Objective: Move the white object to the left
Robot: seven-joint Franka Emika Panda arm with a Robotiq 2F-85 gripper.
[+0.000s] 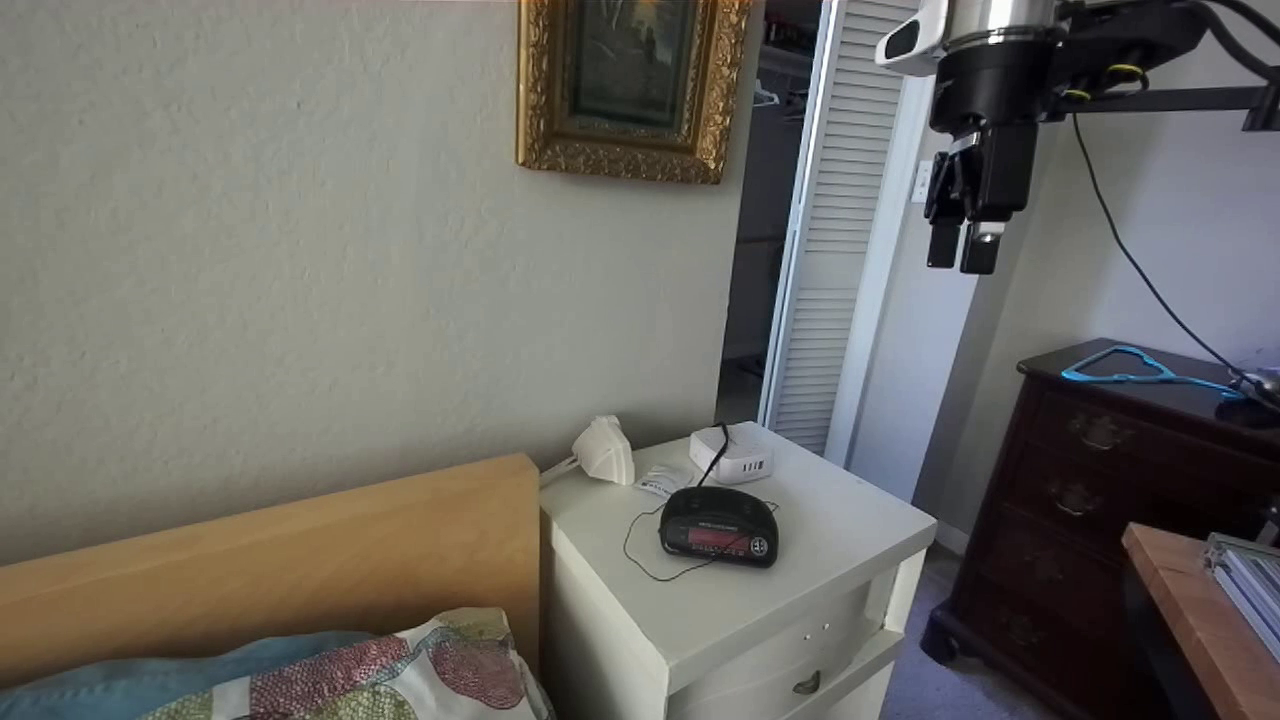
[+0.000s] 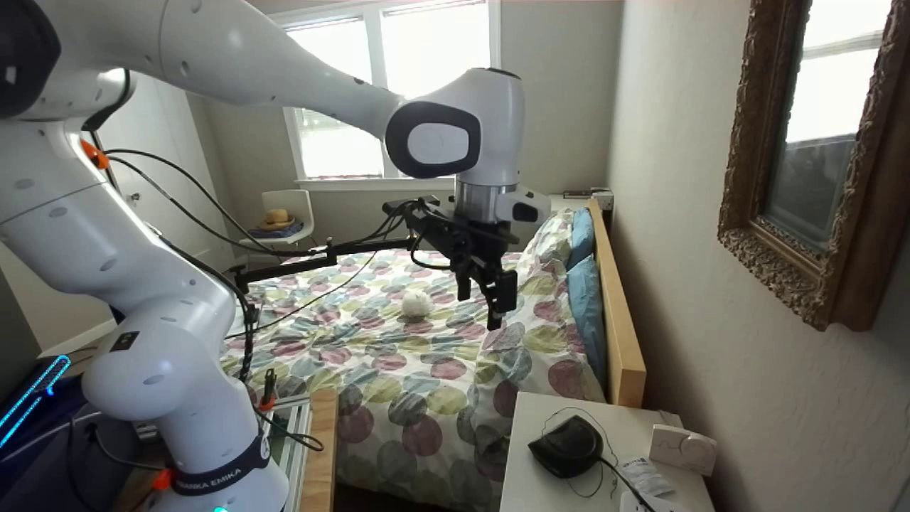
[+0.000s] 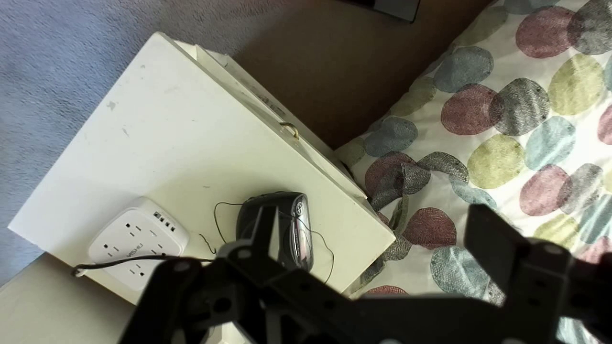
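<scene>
On the far side of a white, square-topped nightstand (image 1: 835, 530), right of a bed (image 2: 398, 355) spread with a circle-printed cover, a white plastic power hub (image 1: 742, 462) with sockets and USB ports stood behind a black plastic clock radio (image 1: 718, 527), as seen in an exterior view. The task sentence did not say which white object was meant; the power hub was judged the likelier, though a white cup-shaped face mask (image 1: 603, 452), or what looked like one, lay to its left near the pale textured wall (image 1: 330, 250). In the wrist view, a black two-fingered gripper (image 3: 370, 212) showed its fingers spread wide with nothing between them, well above the nightstand. The power hub looked stiff, smooth and of modest weight, likelier to slip than to bend; a firm hold low on two opposite side walls, clear of the sockets, seemed best. A black power cord (image 3: 143, 258) crossed its top and might have dragged; whether it was plugged in there could not be told. The mask, if that was the one, looked light, hollow and easily crushed, calling for a gentle pinch at its rim, its straps kept free of the fingers
</scene>
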